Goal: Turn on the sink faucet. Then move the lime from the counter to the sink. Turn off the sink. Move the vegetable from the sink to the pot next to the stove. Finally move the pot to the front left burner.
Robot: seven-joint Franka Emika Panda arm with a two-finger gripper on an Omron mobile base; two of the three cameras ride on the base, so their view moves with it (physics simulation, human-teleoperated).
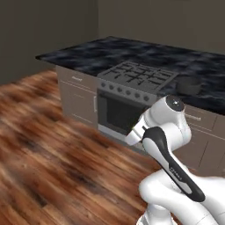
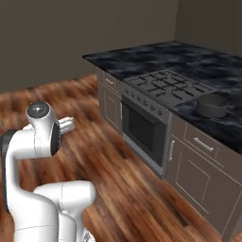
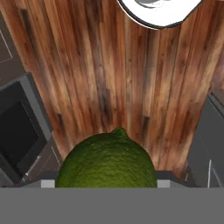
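In the hand view the lime point(image 3: 107, 164), dark yellow-green and round, sits between my gripper's point(image 3: 107, 183) two fingers, which are shut on it above the wooden floor. The stove point(image 1: 136, 77) point(image 2: 172, 85) stands in the black marble counter point(image 1: 83, 55) point(image 2: 137, 56). The small dark grey pot point(image 1: 190, 84) point(image 2: 213, 105) rests on the counter just right of the stove. The front left burner point(image 1: 121, 71) point(image 2: 149, 79) lies bare under its grate. The sink and the sink faucet are out of view.
The oven door point(image 1: 116, 115) point(image 2: 144, 130) and grey-brown cabinet fronts point(image 1: 77, 99) point(image 2: 198, 172) face a wide wooden floor point(image 1: 48, 149) point(image 2: 132, 189). In the hand view a dark appliance front point(image 3: 19, 131) sits at the left and a cabinet point(image 3: 208, 144) at the right.
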